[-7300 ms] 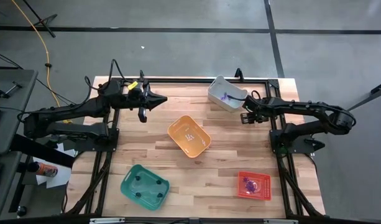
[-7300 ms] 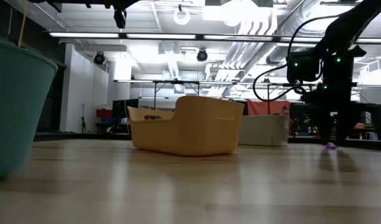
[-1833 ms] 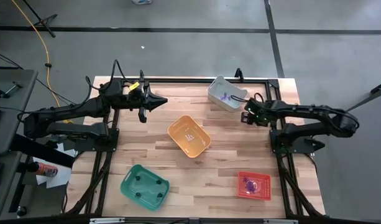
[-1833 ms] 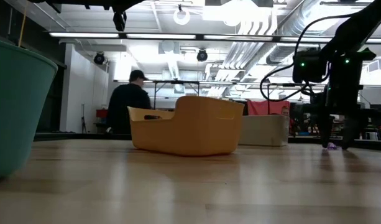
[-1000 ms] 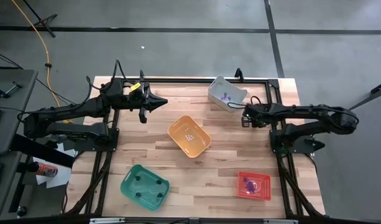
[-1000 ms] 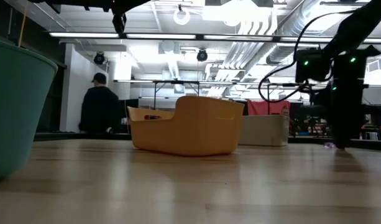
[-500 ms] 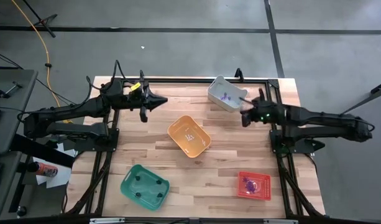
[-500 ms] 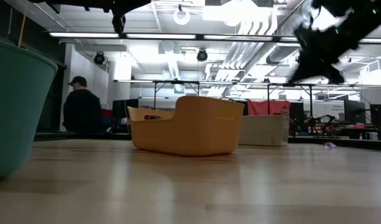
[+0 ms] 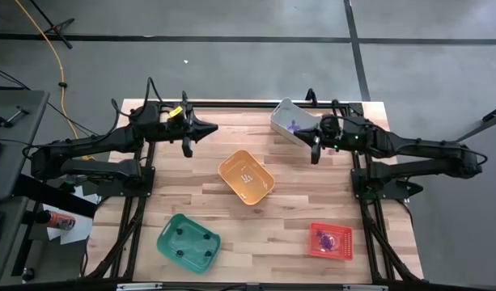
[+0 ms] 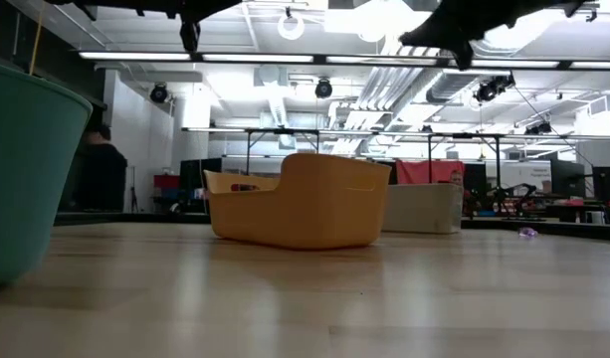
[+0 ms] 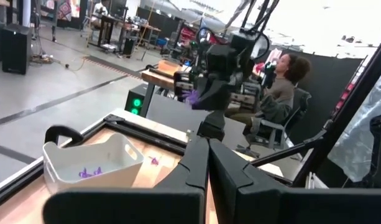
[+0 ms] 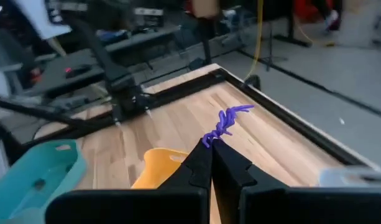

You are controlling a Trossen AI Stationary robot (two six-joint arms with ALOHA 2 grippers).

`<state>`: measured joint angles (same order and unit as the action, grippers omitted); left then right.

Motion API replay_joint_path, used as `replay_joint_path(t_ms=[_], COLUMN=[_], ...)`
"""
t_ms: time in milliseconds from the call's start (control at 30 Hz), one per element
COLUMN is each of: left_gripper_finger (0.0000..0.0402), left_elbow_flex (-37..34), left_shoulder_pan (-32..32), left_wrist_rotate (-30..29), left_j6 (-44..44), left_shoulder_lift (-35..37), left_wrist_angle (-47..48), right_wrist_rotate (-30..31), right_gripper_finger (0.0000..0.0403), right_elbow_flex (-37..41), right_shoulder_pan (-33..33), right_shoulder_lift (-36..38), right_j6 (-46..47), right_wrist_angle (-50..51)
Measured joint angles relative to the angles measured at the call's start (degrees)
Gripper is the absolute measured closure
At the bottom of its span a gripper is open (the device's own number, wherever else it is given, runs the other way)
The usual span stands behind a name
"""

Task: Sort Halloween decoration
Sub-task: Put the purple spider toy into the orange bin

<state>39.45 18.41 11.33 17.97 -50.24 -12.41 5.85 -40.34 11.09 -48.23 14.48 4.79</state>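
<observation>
Four bins, two arms, right one pinching a purple trinket above the table.
Left of the orange bin (image 9: pixel 246 177): left gripper (image 9: pixel 210 128) pressed together, holding nothing, plus a green bin (image 9: pixel 188 242). Right of the orange bin: right gripper (image 12: pixel 210 151) pinching one purple trinket (image 12: pixel 225 126), spindly, branching, raised beside the white bin (image 9: pixel 294 122), which holds purple pieces; one more purple trinket (image 11: pixel 154 160) lies on the table just beside the white bin; red bin (image 9: pixel 330 241) holds purple ones too, count unclear.
</observation>
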Motion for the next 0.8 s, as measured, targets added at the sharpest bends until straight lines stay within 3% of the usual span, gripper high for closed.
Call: replay_joint_path(t_ms=[333, 567, 800], left_gripper_finger=[0.0401, 0.0401, 0.0402], left_elbow_flex=[0.0, 0.0, 0.0], left_shoulder_pan=[0.0, 0.0, 0.0], left_wrist_rotate=[0.0, 0.0, 0.0], left_j6=[0.0, -0.1, -1.2], left_shoulder_lift=[0.0, 0.0, 0.0], left_wrist_angle=[-2.5, -2.5, -2.4], right_wrist_rotate=[-3.1, -5.0, -7.2], right_gripper_finger=[0.0403, 0.0403, 0.0403], right_elbow_flex=[-8.3, -8.8, -8.8], right_shoulder_pan=[0.0, 0.0, 0.0], right_shoulder_lift=[-7.9, -8.8, -8.8], right_j6=[-9.4, -8.7, -1.1], right_wrist_angle=[0.2, 0.1, 0.1])
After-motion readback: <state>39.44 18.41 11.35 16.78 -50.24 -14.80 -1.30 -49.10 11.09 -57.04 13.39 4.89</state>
